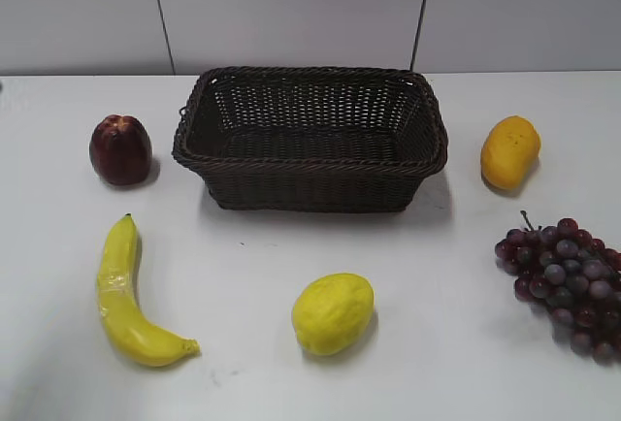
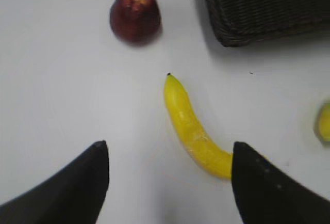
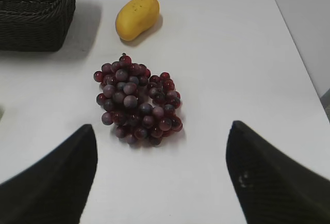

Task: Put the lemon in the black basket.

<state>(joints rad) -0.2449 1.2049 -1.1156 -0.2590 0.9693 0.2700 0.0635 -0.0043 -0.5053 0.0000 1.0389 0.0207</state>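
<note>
The greenish-yellow lemon (image 1: 333, 312) lies on the white table in front of the black basket (image 1: 310, 183). The woven basket stands at the back middle and looks empty. In the left wrist view a sliver of the lemon (image 2: 324, 122) shows at the right edge and a basket corner (image 2: 258, 7) at the top right. My left gripper (image 2: 169, 149) is open and empty above the table near the banana. My right gripper (image 3: 162, 131) is open and empty, near side of the grapes. A basket corner (image 3: 36, 12) shows at the top left there. Neither gripper shows in the exterior view.
A banana (image 1: 124, 295) lies front left, also in the left wrist view (image 2: 193, 131). A dark red apple (image 1: 120, 149) sits left of the basket. An orange-yellow mango (image 1: 509, 152) sits right of it. Purple grapes (image 1: 568, 280) lie at the right. The table's right edge (image 3: 296, 43) is close.
</note>
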